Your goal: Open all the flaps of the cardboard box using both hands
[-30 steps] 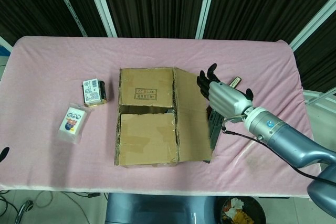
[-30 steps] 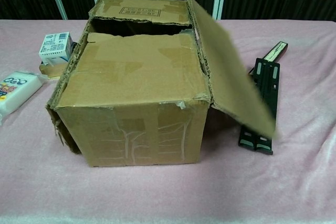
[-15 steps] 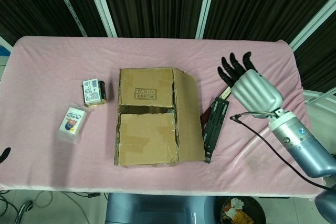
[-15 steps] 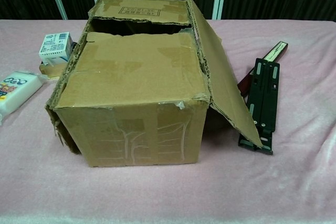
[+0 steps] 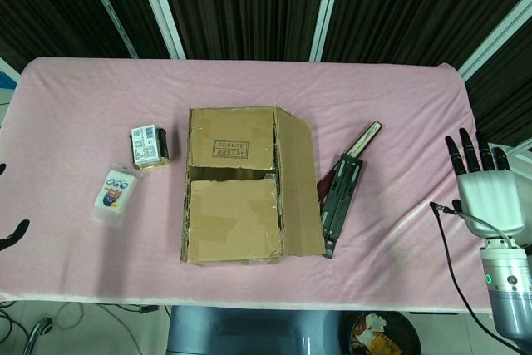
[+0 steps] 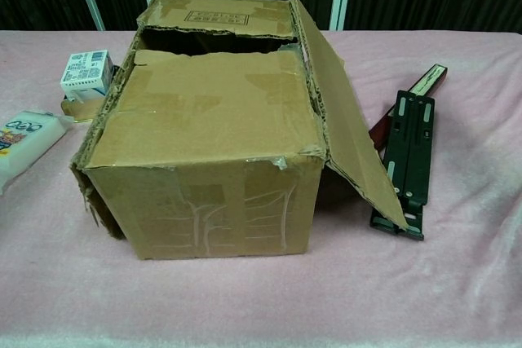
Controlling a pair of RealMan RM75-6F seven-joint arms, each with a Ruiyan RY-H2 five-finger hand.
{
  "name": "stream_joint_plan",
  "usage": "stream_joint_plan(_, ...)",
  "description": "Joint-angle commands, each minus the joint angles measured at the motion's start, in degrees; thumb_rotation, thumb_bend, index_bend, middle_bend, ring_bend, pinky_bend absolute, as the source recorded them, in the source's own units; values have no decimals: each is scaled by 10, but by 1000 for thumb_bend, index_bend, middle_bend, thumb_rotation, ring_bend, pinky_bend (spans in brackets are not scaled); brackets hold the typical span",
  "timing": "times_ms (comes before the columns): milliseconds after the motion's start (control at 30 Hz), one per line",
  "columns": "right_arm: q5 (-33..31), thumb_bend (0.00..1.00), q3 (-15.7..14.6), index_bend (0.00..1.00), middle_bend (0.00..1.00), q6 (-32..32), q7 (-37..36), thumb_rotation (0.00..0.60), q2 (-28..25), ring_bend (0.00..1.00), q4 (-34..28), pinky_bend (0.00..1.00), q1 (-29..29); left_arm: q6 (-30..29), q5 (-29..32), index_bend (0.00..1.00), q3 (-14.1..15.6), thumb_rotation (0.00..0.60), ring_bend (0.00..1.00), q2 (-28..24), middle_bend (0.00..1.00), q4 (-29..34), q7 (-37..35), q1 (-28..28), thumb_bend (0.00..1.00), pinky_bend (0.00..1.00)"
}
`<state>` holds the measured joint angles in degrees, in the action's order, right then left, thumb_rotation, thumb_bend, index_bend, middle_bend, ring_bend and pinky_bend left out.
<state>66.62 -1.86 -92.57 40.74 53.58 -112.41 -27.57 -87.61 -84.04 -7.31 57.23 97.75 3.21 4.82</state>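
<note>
The cardboard box (image 6: 204,140) sits mid-counter (image 5: 399,97) on the pink cloth, its right flap (image 6: 347,132) hanging outward and down, its two inner flaps lying flat. Just right lies a black bracket (image 6: 405,165). At the counter's right edge, well away, the right hand (image 5: 486,184) hovers empty, fingers spread; only dark fingertips show at the left edge, so the left hand's state cannot be told.

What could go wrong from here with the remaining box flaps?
1. The open right flap hangs over the black folding stand; a right hand reaching back in may bump either.
2. The near flap and far flap lie almost flat with only a narrow gap, so fingers may slip.
3. The cardboard box has a torn left corner, which may rip further.
</note>
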Motion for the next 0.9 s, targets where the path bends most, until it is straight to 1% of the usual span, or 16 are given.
stream_joint_plan(33,21,186,-7,0,33,-20,-40,600,33,28,45,228,38,39,-3,0,-16,600,0,-26,0,50,36,37,202,17)
stream_joint_plan(200,24,188,-5,0,19,-11,-76,600,54,28,85,227,63,74,3,0,-36,600,0,-33,0,90,89,78,205,18)
stream_joint_plan(267,25,188,-3,0,19,-5,-85,600,59,28,96,228,68,93,13,4,-41,600,0,-33,0,106,105,93,222,24)
stream_joint_plan(300,24,188,-1,0,19,0,-90,600,63,28,103,228,71,109,21,10,-45,600,0,-34,1,118,114,104,239,33)
stream_joint_plan(333,21,188,1,0,19,8,-101,600,67,28,111,228,73,146,34,15,-51,600,1,-35,5,142,125,128,253,42)
stream_joint_plan(400,22,188,8,0,19,17,-117,600,73,28,126,228,77,188,76,29,-64,600,18,-44,23,174,155,159,307,87)
stream_joint_plan(467,23,190,12,0,19,26,-125,600,74,28,133,227,80,215,101,44,-73,600,42,-47,46,191,176,183,366,121)
stream_joint_plan(533,24,190,16,0,19,33,-130,600,74,28,139,228,82,244,122,65,-81,600,68,-49,80,200,198,211,413,152)
stream_joint_plan(567,22,190,18,0,19,38,-135,600,74,28,141,228,84,269,139,73,-88,600,80,-48,97,203,209,233,434,167)
stream_joint_plan(667,20,190,25,0,19,46,-143,600,73,28,143,228,88,318,192,76,-102,600,98,-47,123,207,235,282,469,189)
stream_joint_plan(733,20,190,29,0,19,50,-147,600,73,29,145,228,92,345,225,77,-111,600,115,-43,139,206,250,316,494,200)
stream_joint_plan(800,19,190,32,0,19,54,-149,600,72,28,145,228,94,372,254,82,-119,600,133,-34,156,200,261,351,540,216)
stream_joint_plan(900,20,190,36,0,19,58,-151,600,72,28,146,227,97,398,295,93,-124,600,164,-24,194,191,278,394,610,255)
